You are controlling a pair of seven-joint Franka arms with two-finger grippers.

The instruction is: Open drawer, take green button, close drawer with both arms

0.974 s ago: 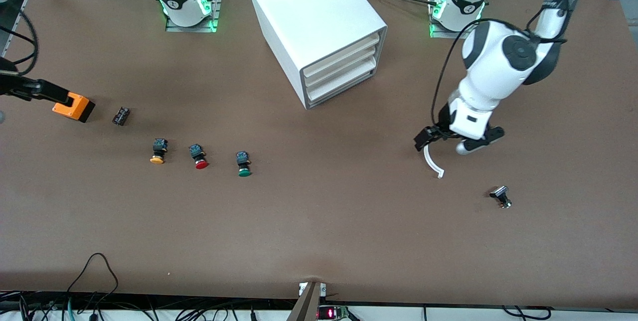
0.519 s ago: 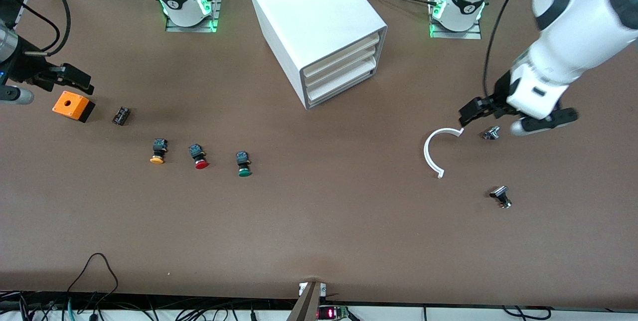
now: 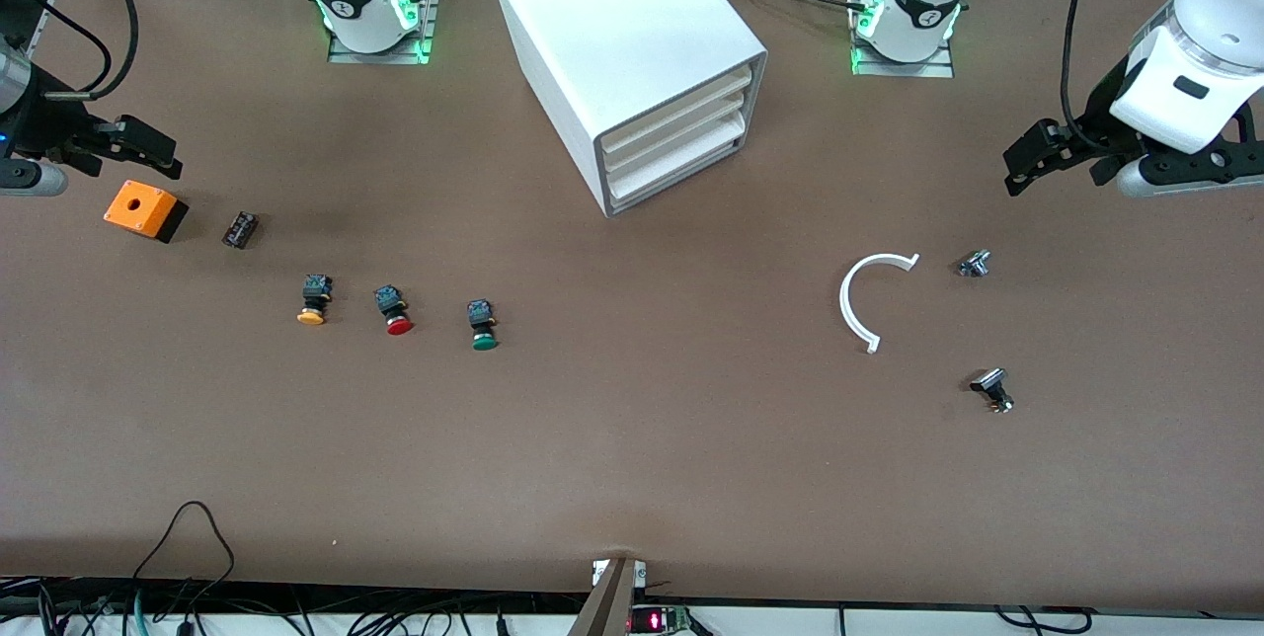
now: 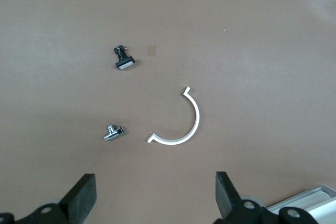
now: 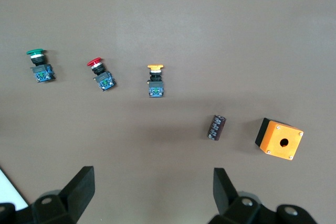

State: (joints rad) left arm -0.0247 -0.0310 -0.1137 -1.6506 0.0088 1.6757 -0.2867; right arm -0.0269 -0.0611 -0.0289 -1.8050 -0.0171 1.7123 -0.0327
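Observation:
The white cabinet stands at the table's middle, near the robots' bases. Its three drawers are all shut, and the lowest drawer sits flush in the grey rim. The green button lies on its side on the table, nearer the front camera than the cabinet; it also shows in the right wrist view. My left gripper is open and empty, up over the left arm's end of the table. My right gripper is open and empty over the right arm's end, above an orange box.
The red-capped button and the orange-capped button lie beside the green one. The orange box and a small black part lie toward the right arm's end. A white curved piece, a metal part and a black part lie toward the left arm's end.
My left gripper has moved up and away from the white curved piece toward the left arm's end of the table. My right gripper is still above the orange box, which stays on the table.

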